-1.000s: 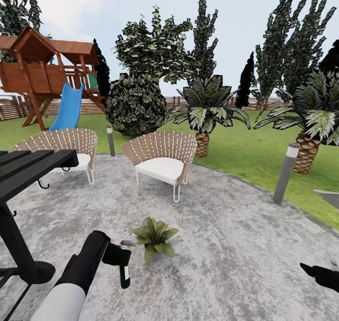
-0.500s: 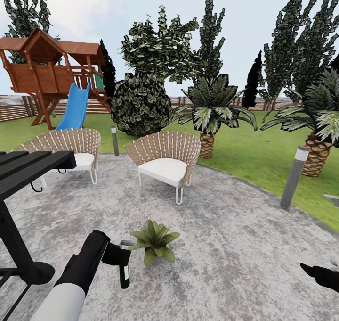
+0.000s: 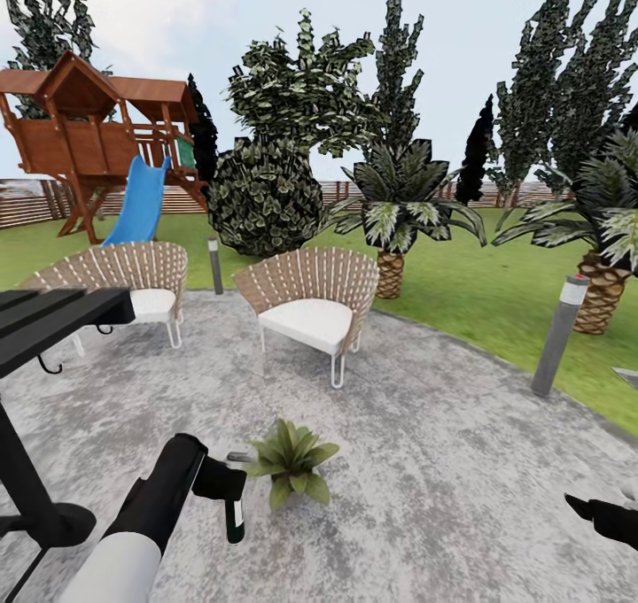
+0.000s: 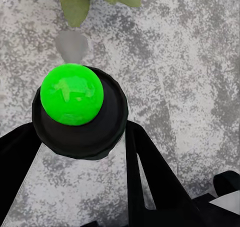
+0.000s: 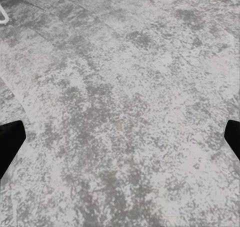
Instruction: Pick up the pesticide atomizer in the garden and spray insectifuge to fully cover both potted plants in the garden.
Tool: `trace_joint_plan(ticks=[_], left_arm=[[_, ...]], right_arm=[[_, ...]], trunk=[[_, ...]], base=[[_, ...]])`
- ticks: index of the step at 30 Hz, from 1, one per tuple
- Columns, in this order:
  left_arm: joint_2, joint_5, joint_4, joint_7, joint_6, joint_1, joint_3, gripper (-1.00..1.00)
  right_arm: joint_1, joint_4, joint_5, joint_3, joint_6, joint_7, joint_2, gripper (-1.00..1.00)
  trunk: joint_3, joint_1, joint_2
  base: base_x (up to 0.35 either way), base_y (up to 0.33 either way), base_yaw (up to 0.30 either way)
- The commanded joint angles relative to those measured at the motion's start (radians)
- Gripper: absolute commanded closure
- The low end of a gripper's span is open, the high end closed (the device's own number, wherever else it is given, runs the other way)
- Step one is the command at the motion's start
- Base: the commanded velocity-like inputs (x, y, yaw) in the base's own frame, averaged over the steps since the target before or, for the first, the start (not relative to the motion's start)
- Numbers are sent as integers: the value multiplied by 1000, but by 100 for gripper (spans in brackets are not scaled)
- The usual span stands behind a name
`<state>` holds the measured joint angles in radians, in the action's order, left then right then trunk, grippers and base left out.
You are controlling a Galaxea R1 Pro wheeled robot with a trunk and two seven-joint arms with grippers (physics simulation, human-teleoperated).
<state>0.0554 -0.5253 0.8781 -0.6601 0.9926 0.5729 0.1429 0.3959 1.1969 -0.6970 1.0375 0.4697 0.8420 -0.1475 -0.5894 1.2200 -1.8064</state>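
- Grey, speckled paving of the round patio takes up the lower half of the head view, with lawn and a slatted fence behind it. One of the potted plants, the broad light-green rosette, sits on the paving just ahead of the robot.
- Head view again: the left gripper hangs just beside that plant with the pesticide atomizer in it, dark slim body pointing down and pale head reaching towards the leaves. My judgement is that it is held there to bring the nozzle within spraying range. Two wicker chairs stand further off, and a black table is close by at the left edge.
- Head view, lower right corner: the right gripper shows as a dark tip over bare paving, well apart from the plant, seemingly kept clear while the left arm works.
- Left wrist view: the fingers are closed around the atomizer's dark round body, whose end is a bright green disc. Beyond it lie a grey blob, possibly the sprayer head, and leaf tips of the plant at the frame's edge.
- Right wrist view: two dark fingertips sit at opposite edges, spread wide apart, with nothing but paving between them, so this tool holds nothing.
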Motion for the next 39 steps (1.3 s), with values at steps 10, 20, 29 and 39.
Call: trace_joint_plan(ticks=[10, 20, 29, 39], left_arm=[[3, -10, -1, -10, 3, 1, 4, 100], [6, -11, -147, -11, 4, 1, 2, 100], [6, -12, -244, -13, 6, 54, 1, 100], [6, -12, -471, -13, 5, 217, 0, 100]], right_arm=[[1, 1, -7, 1, 3, 7, 0, -100], [1, 1, -15, 2, 3, 8, -1, -100], [2, 1, -119, 2, 2, 8, -1, -100], [1, -5, -122, 0, 3, 9, -3, -100]], trunk=[[-1, 1, -1], [-1, 1, -1], [-1, 1, -1], [-1, 1, -1]], base=[[304, -44, 137], [46, -13, 22], [0, 0, 0], [0, 0, 0]])
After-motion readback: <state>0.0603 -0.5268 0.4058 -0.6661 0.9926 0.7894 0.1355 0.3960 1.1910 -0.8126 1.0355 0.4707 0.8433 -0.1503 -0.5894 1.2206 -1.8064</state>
